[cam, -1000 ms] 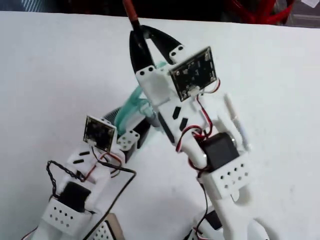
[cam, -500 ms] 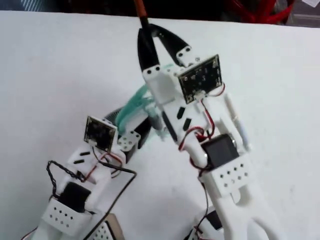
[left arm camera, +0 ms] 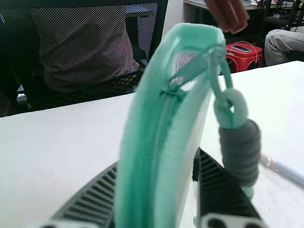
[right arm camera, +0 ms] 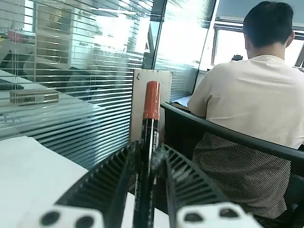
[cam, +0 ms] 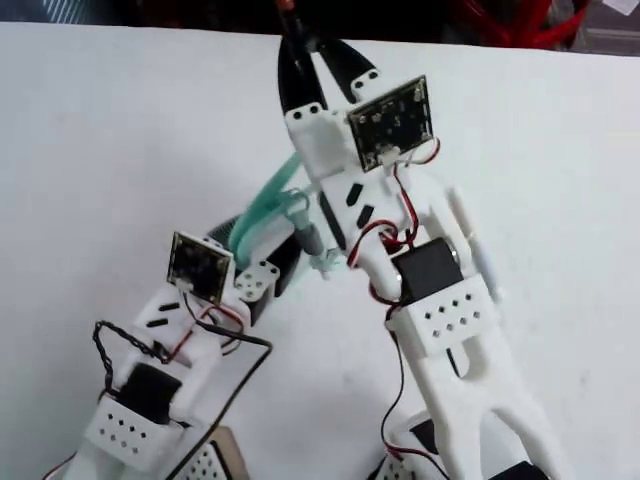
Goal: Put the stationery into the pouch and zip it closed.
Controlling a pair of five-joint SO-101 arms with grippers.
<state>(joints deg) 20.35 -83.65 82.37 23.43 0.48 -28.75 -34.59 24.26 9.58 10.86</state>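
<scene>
The table (cam: pixel 120 120) was white. A black mesh chair (right arm camera: pixel 237 161) stood past its far edge, with window blinds (right arm camera: pixel 71 71) farther back. A red box (left arm camera: pixel 242 49) sat past that edge too.

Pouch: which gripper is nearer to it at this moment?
Left. The left gripper is clamped on the pouch itself. The right gripper, shut on a marker, is apart from it, nearer the far edge of the table.

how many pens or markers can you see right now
2: an orange-capped marker clamped in the right tool, and a pale pen lying on the table beside that arm. More may be hidden inside the pouch.
</scene>
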